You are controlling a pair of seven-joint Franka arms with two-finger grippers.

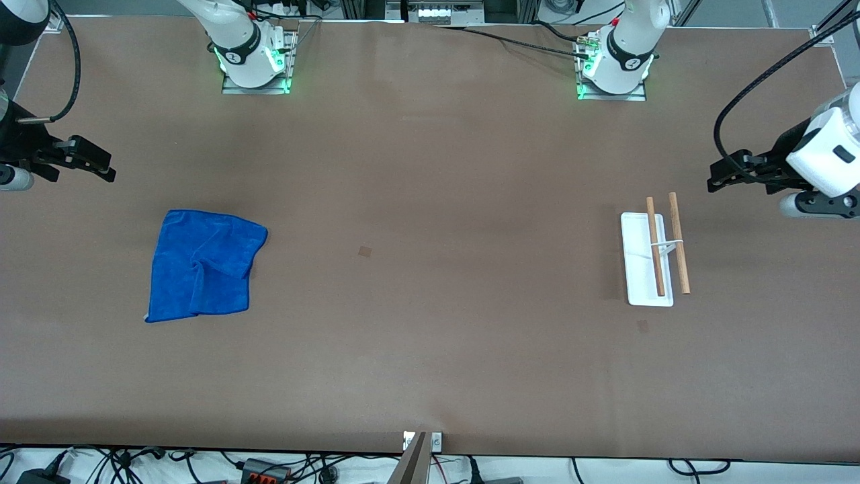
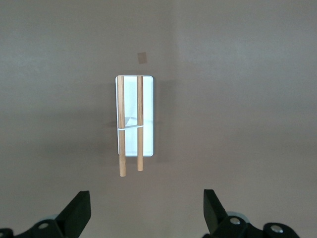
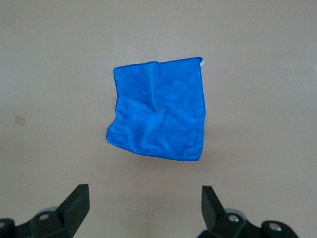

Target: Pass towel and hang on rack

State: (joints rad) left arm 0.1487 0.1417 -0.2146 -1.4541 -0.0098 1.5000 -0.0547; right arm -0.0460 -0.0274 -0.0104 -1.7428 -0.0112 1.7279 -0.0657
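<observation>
front view shows nothing done yet: blue towel (image 1: 205, 264) lies flat on the tabletop (image 1: 430, 168) toward the right arm's end, rack (image 1: 655, 259) bare toward the left arm's. right hand (image 1: 91, 161) and left hand (image 1: 729, 176) gape wide, empty.

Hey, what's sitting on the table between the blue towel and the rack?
Nothing stands between the blue towel and the rack. The front view shows only bare brown table there, with one small darker square mark.
</observation>
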